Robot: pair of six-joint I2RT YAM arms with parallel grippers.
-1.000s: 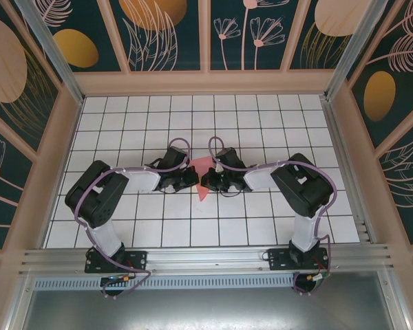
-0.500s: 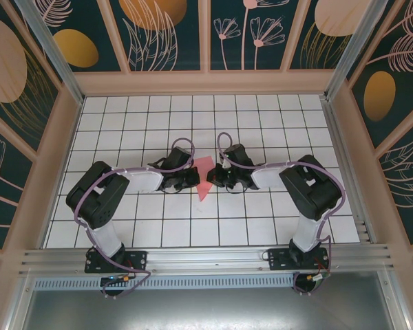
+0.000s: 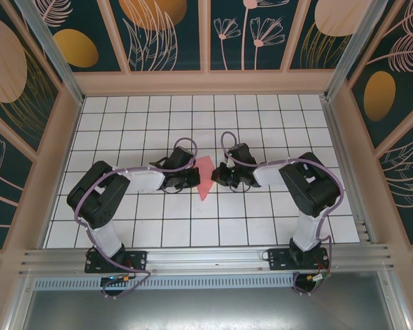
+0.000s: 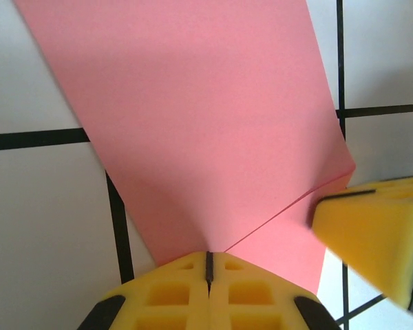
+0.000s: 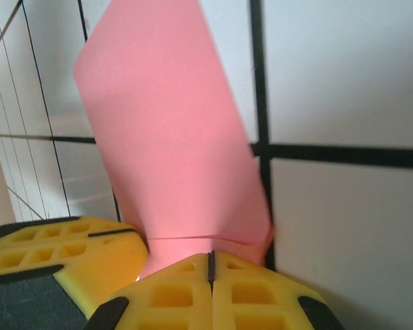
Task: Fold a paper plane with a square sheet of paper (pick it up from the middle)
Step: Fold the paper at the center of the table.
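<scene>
The pink-red sheet of paper (image 3: 205,180) lies folded into a narrow shape on the white grid table (image 3: 261,117), its pointed tip toward the near edge. My left gripper (image 3: 195,180) meets its left edge and my right gripper (image 3: 219,174) its right edge. In the left wrist view the paper (image 4: 206,124) creases into the shut left gripper (image 4: 208,258), and a yellow right fingertip (image 4: 375,234) sits at the paper's corner. In the right wrist view the paper (image 5: 172,137) rises from the shut right gripper (image 5: 210,258), with a left fingertip (image 5: 69,254) close beside it.
Patterned walls (image 3: 206,41) close in the table at the back and both sides. A metal rail (image 3: 206,258) runs along the near edge by the arm bases. Both arms reach inward and nearly meet at the centre.
My right gripper has slid a little to the right and back, uncovering more of the paper. The left gripper has stayed in about the same place, and so has the paper's tip.
</scene>
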